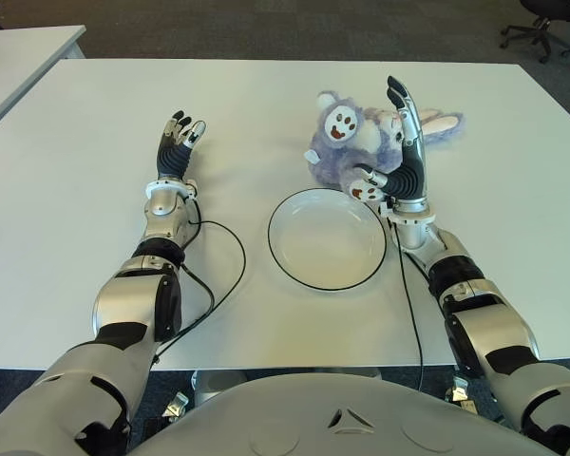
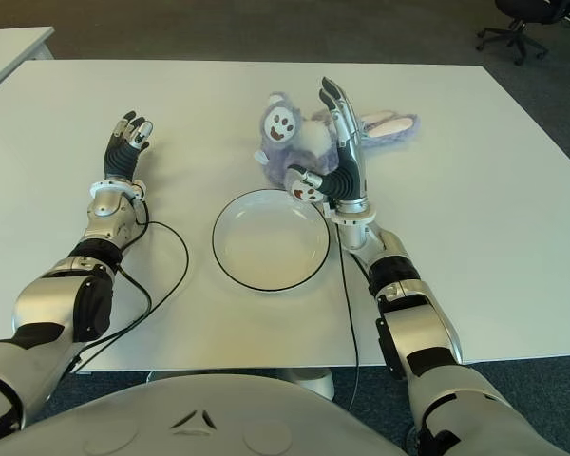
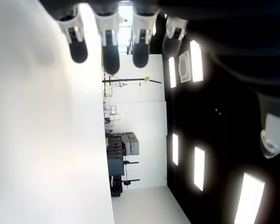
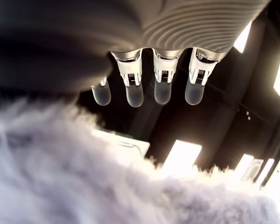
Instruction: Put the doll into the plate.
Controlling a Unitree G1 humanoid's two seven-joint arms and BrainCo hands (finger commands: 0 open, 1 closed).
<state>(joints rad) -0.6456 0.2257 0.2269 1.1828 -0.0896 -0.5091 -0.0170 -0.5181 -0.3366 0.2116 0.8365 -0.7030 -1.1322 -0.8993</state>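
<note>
A purple plush doll (image 1: 356, 138) with white paws and long ears lies on the white table just beyond the white plate (image 1: 328, 237), which has a dark rim and holds nothing. My right hand (image 1: 399, 142) stands upright against the doll's right side, fingers straight and spread, thumb down near the doll's lower paw. The right wrist view shows the fur (image 4: 107, 182) close under the palm and the fingertips (image 4: 162, 93) extended, not closed on it. My left hand (image 1: 179, 142) is open over the table well left of the plate.
A black cable (image 1: 218, 275) loops on the table between my left forearm and the plate. A second table (image 1: 19, 57) stands at far left, and an office chair (image 1: 541, 24) at far right beyond the table edge.
</note>
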